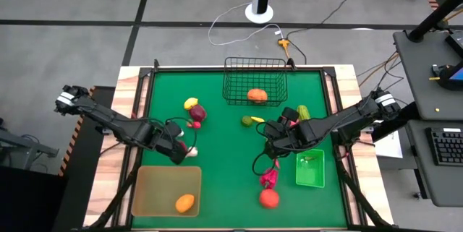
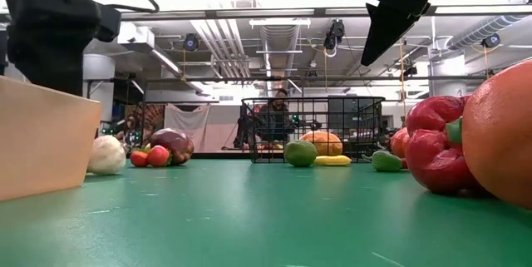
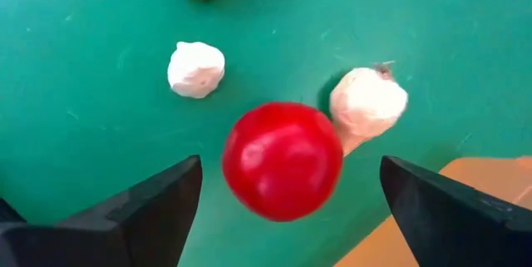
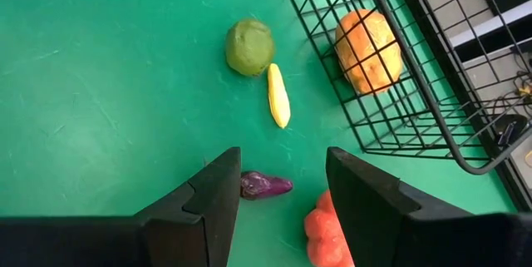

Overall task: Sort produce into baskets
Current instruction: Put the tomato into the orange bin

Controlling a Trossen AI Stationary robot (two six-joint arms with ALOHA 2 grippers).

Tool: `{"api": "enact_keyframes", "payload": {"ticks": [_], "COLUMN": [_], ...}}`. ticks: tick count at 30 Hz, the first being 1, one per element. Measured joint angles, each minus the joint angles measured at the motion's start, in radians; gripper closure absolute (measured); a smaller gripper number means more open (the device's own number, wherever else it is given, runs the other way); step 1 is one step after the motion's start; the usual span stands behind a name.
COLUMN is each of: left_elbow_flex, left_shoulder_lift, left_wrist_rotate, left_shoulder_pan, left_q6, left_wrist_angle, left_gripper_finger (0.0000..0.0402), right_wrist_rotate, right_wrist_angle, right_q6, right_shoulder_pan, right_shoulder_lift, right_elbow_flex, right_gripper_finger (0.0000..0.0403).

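Green felt covers the counter point(image 1: 224, 145), ringed by a workshop of cables and stands. At its far edge sits the black wire basket point(image 1: 255, 80) holding an orange fruit point(image 1: 256, 95); the tan tray point(image 1: 148, 188) at the near left holds another orange piece point(image 1: 185, 203), and the green bin point(image 1: 310, 172) lies near right. Left hand point(image 3: 283, 205) hovers spread just beside the tray, a red ball-shaped fruit point(image 3: 282, 160) lying directly between and ahead of its fingers, two white garlic-like pieces point(image 3: 366, 102) beyond it. Right hand point(image 4: 283, 192), also spread, hangs over mid-counter with a small purple piece point(image 4: 266, 185) between its fingers, its long axis running across the gap; a yellow chilli point(image 4: 278, 95) and green fruit point(image 4: 249, 46) lie farther ahead.
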Motion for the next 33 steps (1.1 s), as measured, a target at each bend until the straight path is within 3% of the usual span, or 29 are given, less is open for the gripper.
{"api": "enact_keyframes", "payload": {"ticks": [25, 33], "left_elbow_flex": [-0.001, -0.001], "left_shoulder_lift": [0.212, 0.234], "left_wrist_rotate": [0.003, 0.010], "left_shoulder_pan": [0.000, 0.000], "left_q6": [0.007, 0.030], "left_wrist_angle": [0.021, 0.027], "left_gripper_finger": [0.0053, 0.0111], "right_wrist_rotate": [-0.002, -0.002], "right_wrist_angle": [0.005, 0.005], "right_q6": [-0.001, -0.001], "right_shoulder_pan": [0.000, 0.000], "right_shoulder_lift": [0.000, 0.000], "right_elbow_flex": [0.000, 0.000], "right_gripper_finger": [0.0232, 0.0232]}}
